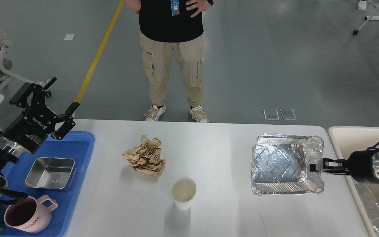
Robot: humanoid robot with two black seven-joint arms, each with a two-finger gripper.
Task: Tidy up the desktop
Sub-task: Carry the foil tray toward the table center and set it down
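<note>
The white desktop (225,154) fills the lower middle of the head view. On it lie a crumpled brown paper (145,156), an upright empty white paper cup (183,192) and a crinkled foil tray (280,164) at the right. My right gripper (314,166) comes in from the right and is shut on the foil tray's right rim. My left gripper (63,93) is open and empty, held in the air above the far left corner of the desktop.
A blue plastic tray (81,144) at the left holds a steel container (50,172) and a pink mug (28,214). A beige bin (357,138) stands off the right edge. A person (173,65) stands at the far edge.
</note>
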